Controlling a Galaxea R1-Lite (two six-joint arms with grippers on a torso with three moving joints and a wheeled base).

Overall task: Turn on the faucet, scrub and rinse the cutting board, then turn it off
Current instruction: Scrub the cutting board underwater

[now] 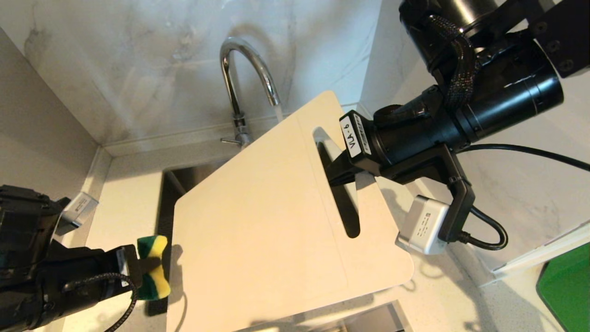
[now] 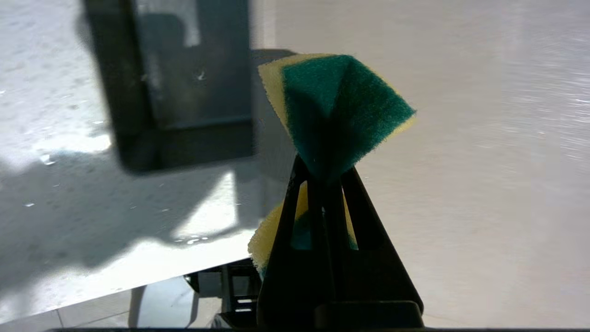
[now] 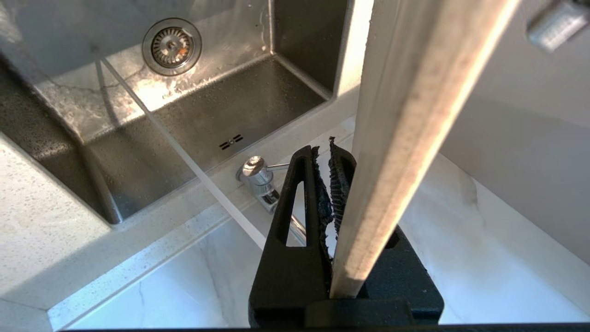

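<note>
Water runs from the chrome faucet [image 1: 239,60] behind the cream cutting board [image 1: 267,207], which hangs tilted above the sink. My right gripper [image 1: 339,173] reaches into the board's handle hole and is shut on the cutting board. In the right wrist view the board's edge [image 3: 405,138] crosses the right gripper [image 3: 329,154], with the faucet base and lever [image 3: 258,177] beyond. My left gripper [image 1: 138,269] is shut on a green and yellow sponge [image 1: 154,267] just beside the board's left edge. The left wrist view shows the sponge [image 2: 341,106] pinched in the left gripper [image 2: 325,177] near the board face [image 2: 461,184].
The steel sink [image 3: 207,115] with its drain [image 3: 171,46] lies below the board, set in a speckled white countertop [image 1: 124,207]. Marble walls close in behind and on the right. A green object [image 1: 567,286] sits at the far right.
</note>
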